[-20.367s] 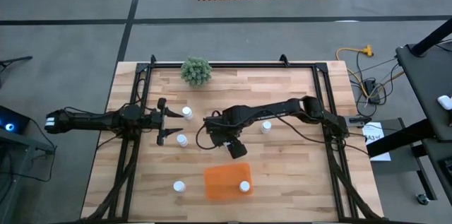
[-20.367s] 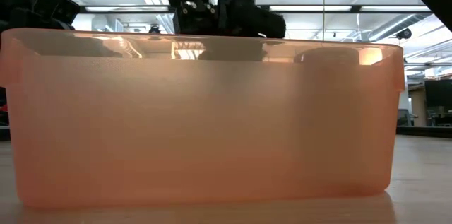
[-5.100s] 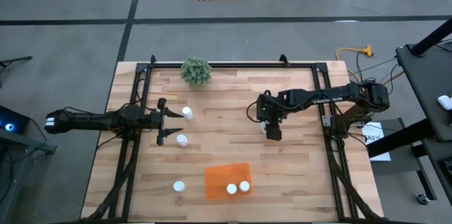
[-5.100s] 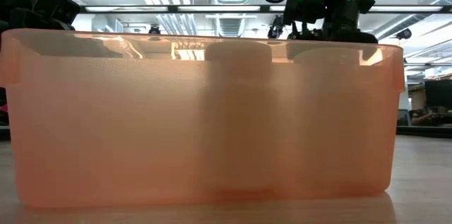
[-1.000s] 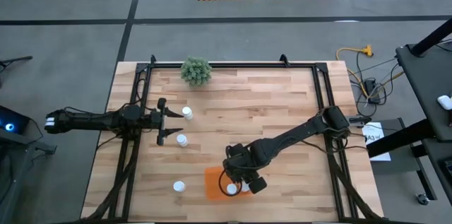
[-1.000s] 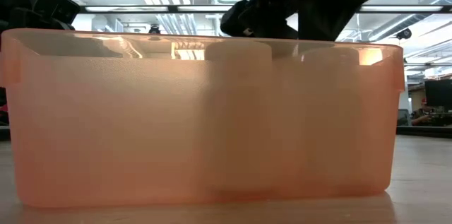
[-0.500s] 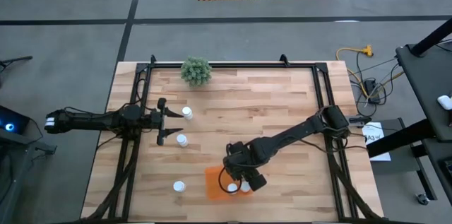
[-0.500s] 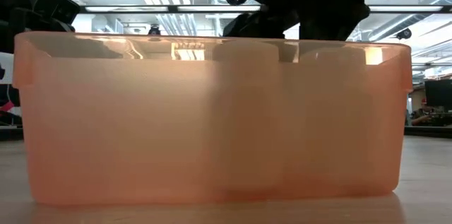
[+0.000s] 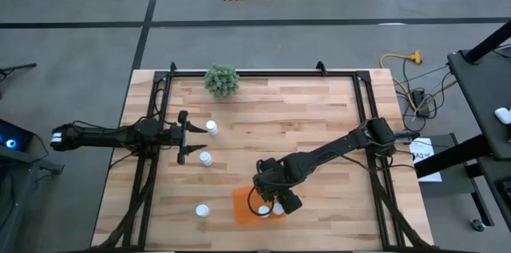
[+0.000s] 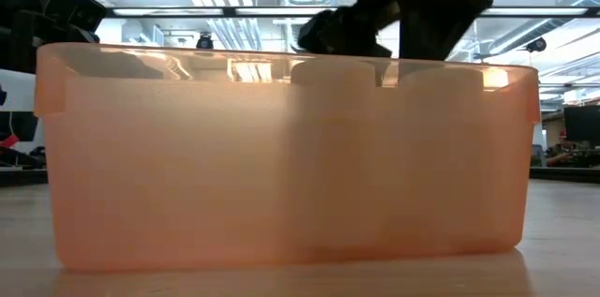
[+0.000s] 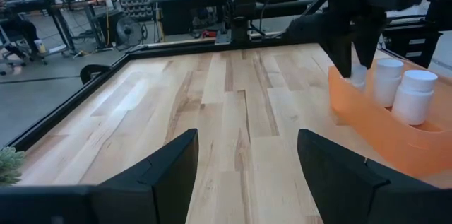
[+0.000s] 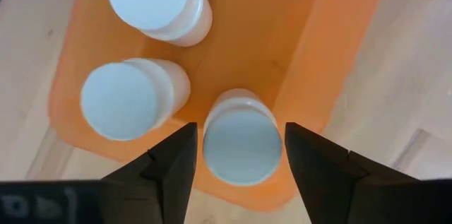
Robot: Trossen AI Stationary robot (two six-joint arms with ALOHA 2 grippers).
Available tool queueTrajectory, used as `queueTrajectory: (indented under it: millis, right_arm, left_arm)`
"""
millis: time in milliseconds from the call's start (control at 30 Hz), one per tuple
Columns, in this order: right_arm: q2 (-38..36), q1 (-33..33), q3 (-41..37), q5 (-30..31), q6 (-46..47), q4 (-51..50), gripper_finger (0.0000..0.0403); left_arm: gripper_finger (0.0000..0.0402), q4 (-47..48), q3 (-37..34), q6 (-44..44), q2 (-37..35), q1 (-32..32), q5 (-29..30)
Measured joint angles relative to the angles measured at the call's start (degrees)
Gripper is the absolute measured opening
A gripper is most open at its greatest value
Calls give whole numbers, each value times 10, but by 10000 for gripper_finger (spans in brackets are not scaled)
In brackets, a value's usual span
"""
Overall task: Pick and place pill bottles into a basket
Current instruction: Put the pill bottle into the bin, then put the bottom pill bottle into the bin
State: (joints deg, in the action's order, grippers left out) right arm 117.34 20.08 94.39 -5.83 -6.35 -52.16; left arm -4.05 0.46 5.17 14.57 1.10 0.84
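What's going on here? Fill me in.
The right gripper is over the orange basket, setting a third pill bottle down beside two others already inside; its fingers look spread around the bottle. Three more bottles wait on the table. The left gripper waits open near two of them.

Ceiling strip lights [image 10: 187,11] are shining brightly overhead, glowing through the translucent orange basket [image 10: 187,175] and silhouetting the arm above it. The table [image 9: 319,109] is lying evenly lit, shadows soft. Nearby fingers [image 12: 173,164] are appearing slightly blurred.
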Motion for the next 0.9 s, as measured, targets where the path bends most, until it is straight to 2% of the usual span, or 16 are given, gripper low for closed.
queueTrajectory:
  millis: [600,900]
  right_arm:
    - [-79,-12,1,0,-21,11,205]
    - [-91,-17,1,0,-76,81,205]
  left_arm:
    - [224,0,0,0,0,0,0]
    - [224,0,0,0,0,0,0]
